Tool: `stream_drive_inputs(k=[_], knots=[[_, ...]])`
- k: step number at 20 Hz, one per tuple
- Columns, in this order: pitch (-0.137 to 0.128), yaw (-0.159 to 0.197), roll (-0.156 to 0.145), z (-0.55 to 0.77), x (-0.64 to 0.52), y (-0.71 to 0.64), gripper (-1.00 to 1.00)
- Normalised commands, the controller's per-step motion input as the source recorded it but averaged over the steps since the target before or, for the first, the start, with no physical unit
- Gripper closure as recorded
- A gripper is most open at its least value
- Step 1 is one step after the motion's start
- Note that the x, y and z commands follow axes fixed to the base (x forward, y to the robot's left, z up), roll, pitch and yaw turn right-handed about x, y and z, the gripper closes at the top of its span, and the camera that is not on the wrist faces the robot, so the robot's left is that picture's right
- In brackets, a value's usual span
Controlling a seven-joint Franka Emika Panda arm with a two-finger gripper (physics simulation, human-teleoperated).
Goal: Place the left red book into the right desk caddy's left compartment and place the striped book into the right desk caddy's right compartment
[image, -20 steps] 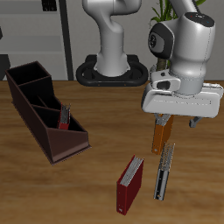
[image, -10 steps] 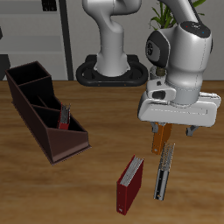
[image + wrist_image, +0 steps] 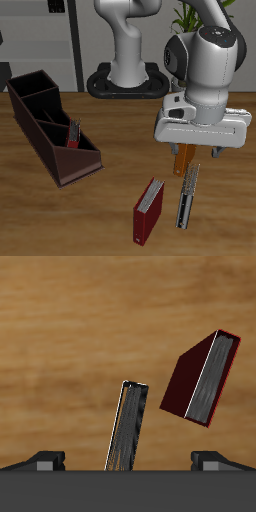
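The striped book [image 3: 188, 195] stands upright near the table's front edge and shows in the wrist view as the striped book [image 3: 125, 428]. My gripper [image 3: 202, 150] hovers above it, open, with nothing between its fingers; the fingertips [image 3: 45, 460] straddle the book. The left red book [image 3: 74, 133] stands in the right desk caddy [image 3: 45, 130], in the end compartment nearest the table's front edge. The caddy's farthest end compartment [image 3: 30, 88] holds nothing that I can see.
A darker maroon-red book [image 3: 148, 210] lies beside the striped book and also appears as the maroon-red book [image 3: 200, 378]. An orange book [image 3: 182, 158] lies just behind the striped one, partly hidden by my hand. The robot base [image 3: 128, 80] stands at the back.
My gripper has come down and shifted slightly toward the caddy's side, closer over the striped book. The books and the caddy have not moved.
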Motion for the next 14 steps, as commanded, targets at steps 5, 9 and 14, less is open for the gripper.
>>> stream_drive_inputs(k=[5, 9, 14], knots=[[0.020, 0.014, 0.051, -0.02, 0.05, 0.16, -1.00], [-0.006, -0.003, -0.002, -0.03, 0.03, 0.06, -1.00], [0.015, -0.025, 0.002, -0.09, 0.09, -0.02, -1.00]])
